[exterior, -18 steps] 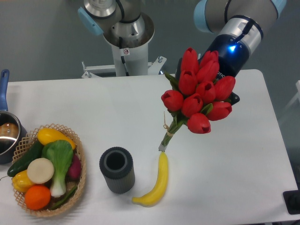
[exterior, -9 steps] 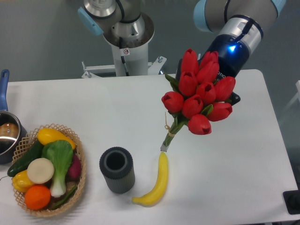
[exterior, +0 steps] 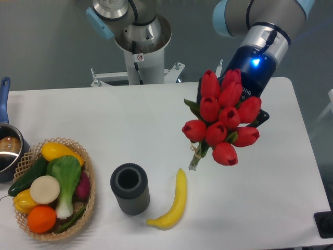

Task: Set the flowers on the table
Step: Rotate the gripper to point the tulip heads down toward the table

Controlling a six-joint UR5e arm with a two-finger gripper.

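The flowers (exterior: 222,117), a bunch of red tulips with green stems tied with tan string, hang tilted above the white table (exterior: 130,120), blooms toward the right rear and stem ends (exterior: 194,164) down, still high above the table and the banana's tip. My gripper (exterior: 234,107) sits behind the blooms under the black wrist with a blue light, shut on the flowers; its fingers are hidden by the tulips.
A yellow banana (exterior: 172,202) lies at the front centre. A dark cylindrical cup (exterior: 129,188) stands left of it. A wicker basket (exterior: 83,161) of vegetables sits at the front left, a pot (exterior: 8,151) at the left edge. The arm's base (exterior: 140,36) stands behind the table.
The gripper and the flowers have shifted slightly right and down; the stem ends moved right, away from the banana's tip.
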